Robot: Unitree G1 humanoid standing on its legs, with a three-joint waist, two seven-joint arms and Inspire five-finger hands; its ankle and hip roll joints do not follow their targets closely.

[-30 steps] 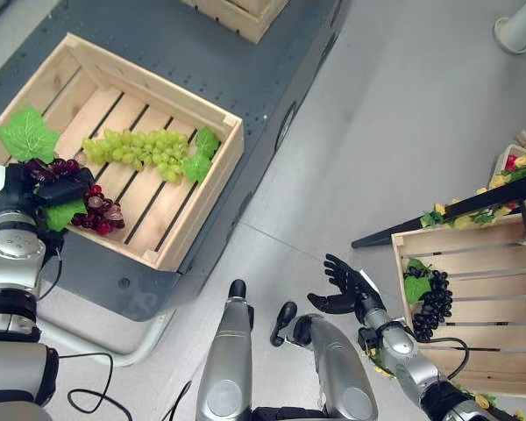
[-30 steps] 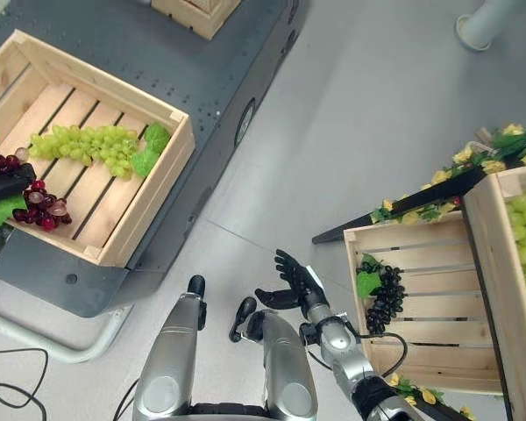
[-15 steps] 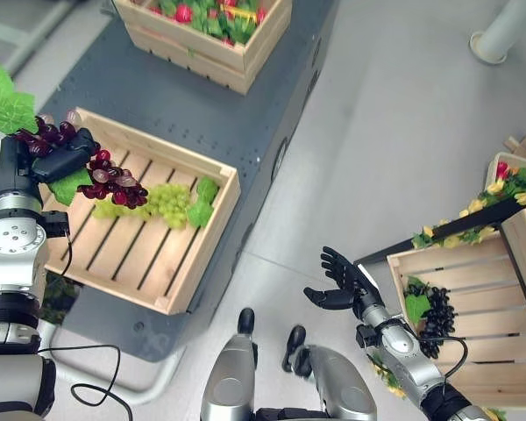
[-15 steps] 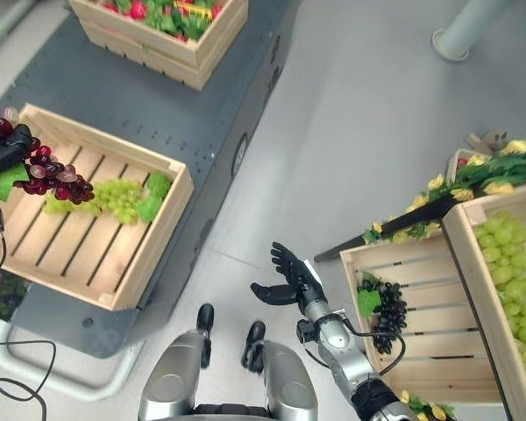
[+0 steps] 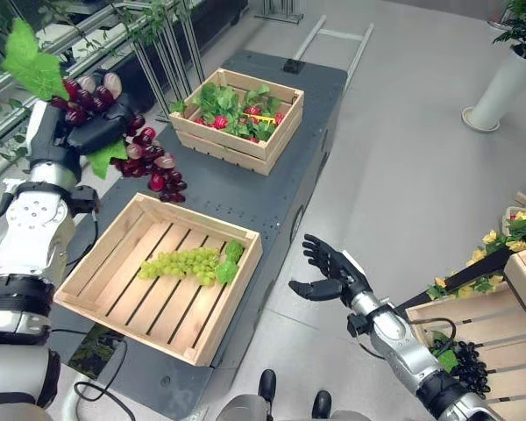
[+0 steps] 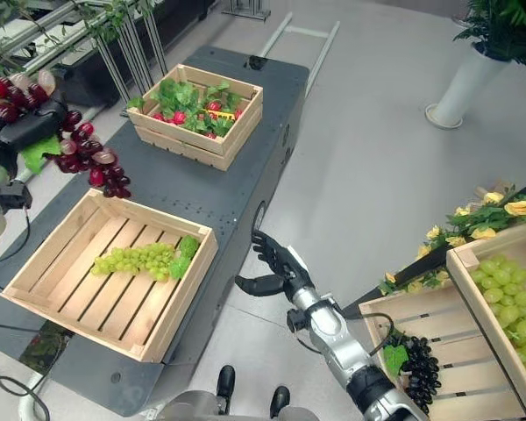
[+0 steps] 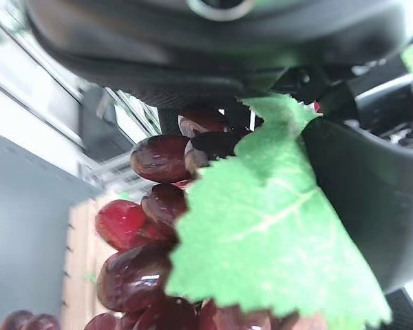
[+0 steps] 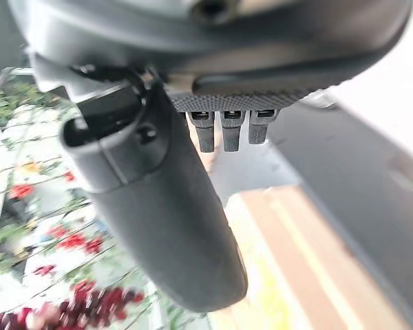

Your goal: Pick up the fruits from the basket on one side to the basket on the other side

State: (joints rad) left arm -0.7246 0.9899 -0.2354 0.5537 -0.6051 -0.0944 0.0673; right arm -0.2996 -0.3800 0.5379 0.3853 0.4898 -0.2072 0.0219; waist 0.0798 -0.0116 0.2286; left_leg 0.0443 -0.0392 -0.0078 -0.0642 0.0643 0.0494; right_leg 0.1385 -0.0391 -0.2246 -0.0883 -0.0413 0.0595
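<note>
Red grape bunch (image 5: 136, 145) hangs upper left, clamped in the left hand (image 5: 70, 140).
Carry up from the lower-left crate; right hand (image 5: 333, 274) waits, fingers spread.

Red grapes (image 5: 140, 151) partly hidden under the left hand (image 5: 74, 132), black grapes (image 6: 418, 368) half behind the right forearm, green grapes crate (image 6: 508, 324) cut by the picture's edge, right wrist view's background blurred.
</note>
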